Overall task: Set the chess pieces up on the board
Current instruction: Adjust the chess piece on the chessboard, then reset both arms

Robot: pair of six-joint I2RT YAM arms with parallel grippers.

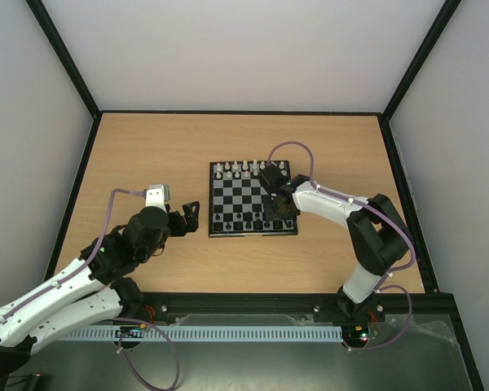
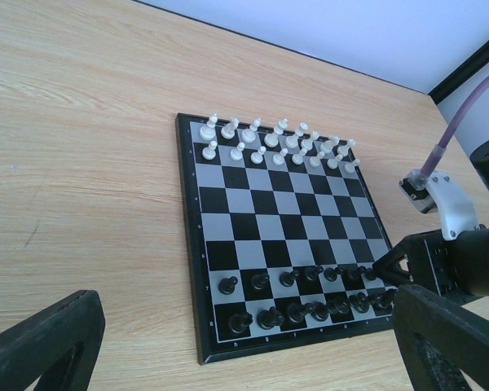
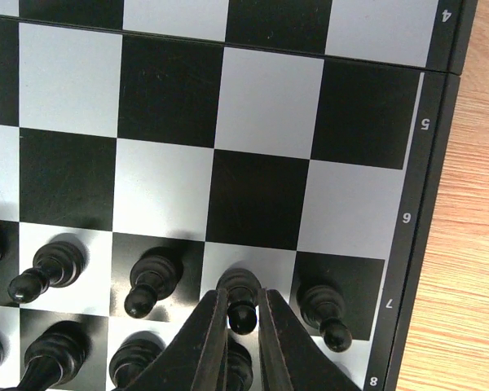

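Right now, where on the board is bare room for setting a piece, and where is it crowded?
Free: the four middle rows of the board, between the white pieces and the black chess pieces. Crowded: the two near rows, where the right tool straddles a pawn.

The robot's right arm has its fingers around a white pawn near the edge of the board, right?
Not quite. The pawn between the fingers of the right gripper is black, not white. The right wrist view shows this black pawn in a row of black pawns near the edge of the board. The white pieces stand at the opposite end.
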